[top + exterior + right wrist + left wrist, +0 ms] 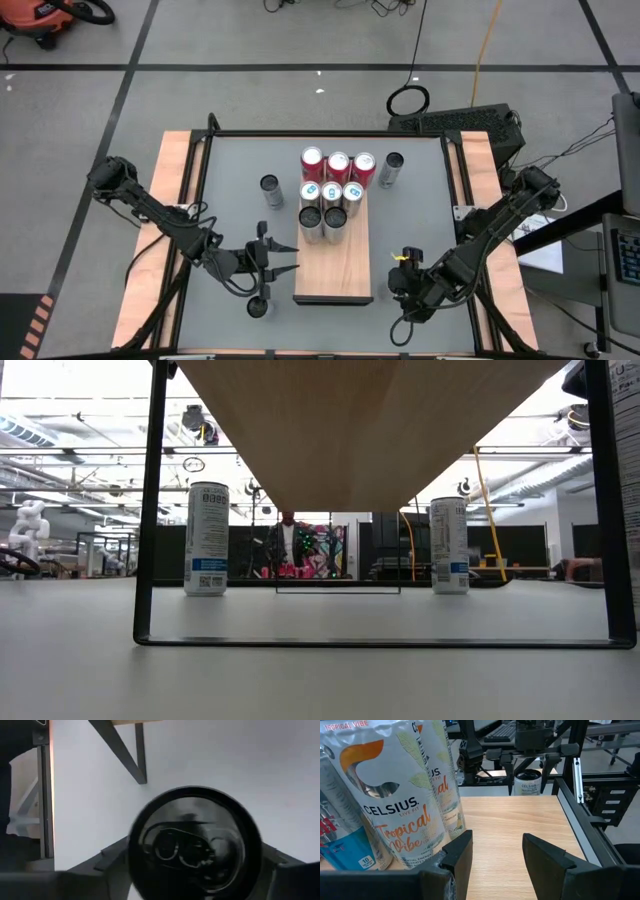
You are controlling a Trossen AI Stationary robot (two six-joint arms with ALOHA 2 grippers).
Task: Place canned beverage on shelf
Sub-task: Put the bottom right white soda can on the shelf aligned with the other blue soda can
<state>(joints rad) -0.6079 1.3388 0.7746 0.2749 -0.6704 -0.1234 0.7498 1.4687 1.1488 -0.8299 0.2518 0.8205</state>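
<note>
Fingers (pixel 100 865) around one can (pixel 195 845)

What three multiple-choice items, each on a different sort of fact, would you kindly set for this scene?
1. Where does the can beneath the right gripper stand?
A on the shelf
B on the grey table, right of the shelf
C on top of another can

2. How many red cans stand on the shelf?
A one
B three
C five

3. How do the jaws of the left gripper stand?
A shut on a can
B shut, empty
C open, empty

Answers:
1 B, a pale grey surface surrounds it in the right wrist view.
2 B, the high view shows three red tops in a row.
3 C, bare board shows between them in the left wrist view.
</note>
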